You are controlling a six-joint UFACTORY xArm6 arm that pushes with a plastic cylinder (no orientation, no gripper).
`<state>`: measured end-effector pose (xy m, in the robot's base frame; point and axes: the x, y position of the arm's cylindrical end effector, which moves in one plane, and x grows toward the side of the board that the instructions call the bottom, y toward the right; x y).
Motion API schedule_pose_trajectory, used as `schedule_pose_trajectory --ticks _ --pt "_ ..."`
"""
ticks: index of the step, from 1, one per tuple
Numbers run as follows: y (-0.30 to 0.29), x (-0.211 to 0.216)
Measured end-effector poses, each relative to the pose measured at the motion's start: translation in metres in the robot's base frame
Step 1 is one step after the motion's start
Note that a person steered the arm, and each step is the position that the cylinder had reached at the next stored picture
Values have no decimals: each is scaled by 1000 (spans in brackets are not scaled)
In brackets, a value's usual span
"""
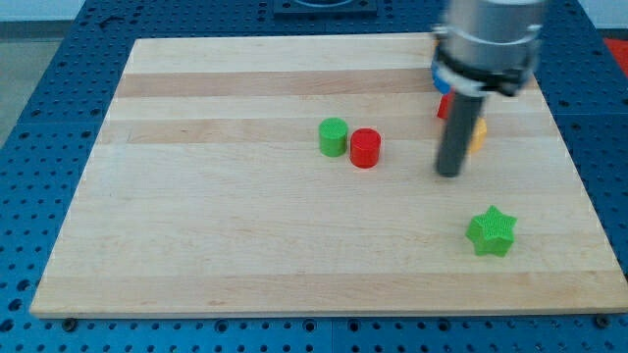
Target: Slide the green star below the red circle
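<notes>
Wooden board (245, 245) on a blue perforated bench (39, 118). My tip (449, 174), a bare rod holding nothing, stands above and to the left of the green star (491, 231), apart from it. The star lies near the view's bottom right, well apart from the red circle (365, 148). A green cylinder (334, 136) sits just left of the circle. Red, yellow and blue blocks are partly hidden behind the rod.

The arm's end is a thick grey cylinder, blurred, with a black band around its lower edge. From it a straight dark grey rod (453, 132) runs down, smooth and unmarked, ending in my tip (449, 175), blunt and flat.
</notes>
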<state>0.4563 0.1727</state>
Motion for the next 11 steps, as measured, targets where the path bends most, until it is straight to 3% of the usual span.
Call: schedule_pose_trajectory --ticks 1,2,3,4,7,9,11 --pt "62 12" --pt "83 60" --pt "67 105" --pt "13 112" --pt "-74 58" --pt "-36 12" --pt "-54 17"
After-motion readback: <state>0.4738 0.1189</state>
